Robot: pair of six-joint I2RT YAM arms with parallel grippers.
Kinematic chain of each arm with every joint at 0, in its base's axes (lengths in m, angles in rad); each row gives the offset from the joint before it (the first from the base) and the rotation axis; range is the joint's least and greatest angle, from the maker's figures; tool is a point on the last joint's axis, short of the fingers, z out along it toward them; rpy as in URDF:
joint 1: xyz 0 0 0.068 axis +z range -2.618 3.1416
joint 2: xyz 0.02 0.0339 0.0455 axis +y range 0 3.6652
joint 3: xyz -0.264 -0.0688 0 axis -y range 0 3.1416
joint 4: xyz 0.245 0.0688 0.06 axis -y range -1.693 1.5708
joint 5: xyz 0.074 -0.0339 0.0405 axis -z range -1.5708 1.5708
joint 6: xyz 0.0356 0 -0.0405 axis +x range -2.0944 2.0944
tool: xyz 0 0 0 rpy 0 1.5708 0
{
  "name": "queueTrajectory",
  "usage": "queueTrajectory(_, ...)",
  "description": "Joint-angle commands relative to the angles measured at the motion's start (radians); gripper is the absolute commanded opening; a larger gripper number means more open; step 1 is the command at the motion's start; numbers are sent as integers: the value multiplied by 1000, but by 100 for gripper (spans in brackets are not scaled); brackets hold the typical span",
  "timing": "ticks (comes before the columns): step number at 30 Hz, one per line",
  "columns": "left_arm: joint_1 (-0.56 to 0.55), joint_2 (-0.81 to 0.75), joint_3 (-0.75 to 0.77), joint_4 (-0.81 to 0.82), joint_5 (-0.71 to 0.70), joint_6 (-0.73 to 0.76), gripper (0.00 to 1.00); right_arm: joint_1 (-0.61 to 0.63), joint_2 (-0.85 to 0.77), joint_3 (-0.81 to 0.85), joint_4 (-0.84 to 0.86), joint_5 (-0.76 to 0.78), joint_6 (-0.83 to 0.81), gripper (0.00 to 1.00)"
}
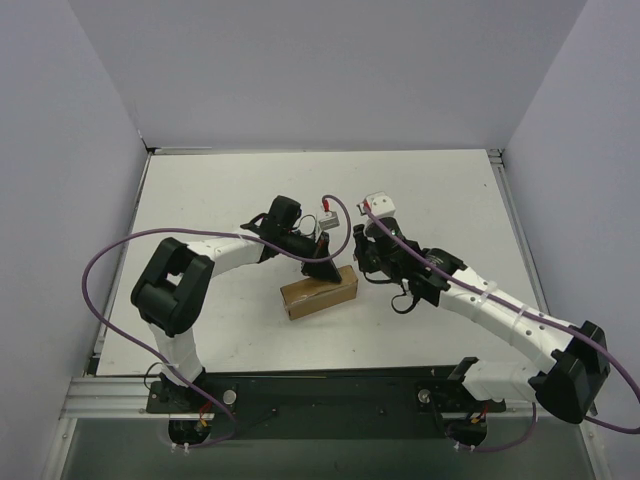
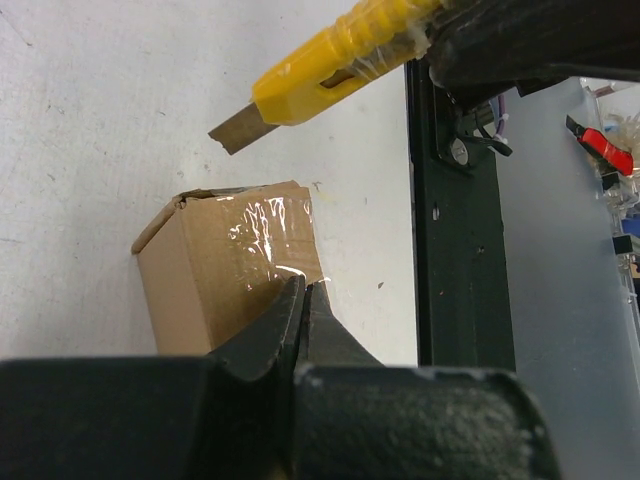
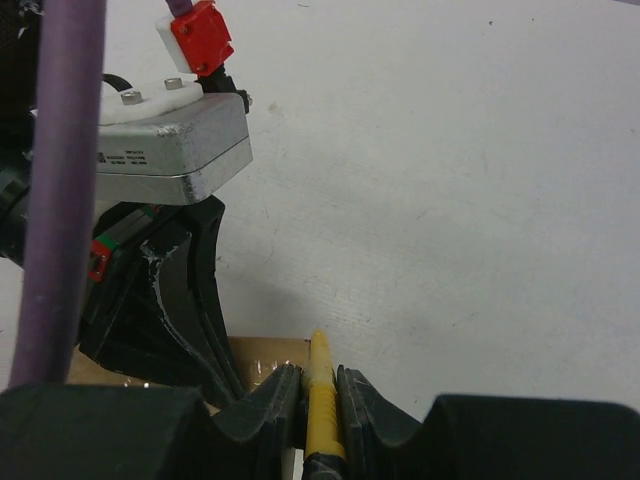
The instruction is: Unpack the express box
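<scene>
A: Where's box (image 1: 315, 298) sitting?
B: Middle of table (image 1: 200, 200), per overhead. Left gripper (image 2: 303, 288), clenched, is resting on its taped top.
A: Knife (image 2: 335, 60)?
B: I'm seeing right gripper (image 3: 318, 378) clamping it; only left wrist is showing the blade (image 2: 238, 128).

express box (image 2: 225, 265) near end hidden behind left fingers (image 2: 265, 338), utility knife (image 2: 330, 65) rear cut off at top edge

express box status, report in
Left gripper shut, tips on the express box. Right gripper shut on utility knife, blade out, clear of the box. Box taped, nothing between.
</scene>
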Motion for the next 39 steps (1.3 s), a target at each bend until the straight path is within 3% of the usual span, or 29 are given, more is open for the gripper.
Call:
queueTrajectory(1,7,47,-25,2,-86,-6,0,27,12,6,43,90,-4,0)
queueTrajectory(39,8,52,-37,20,-91,-21,0,31,79,-10,40,19,-33,0)
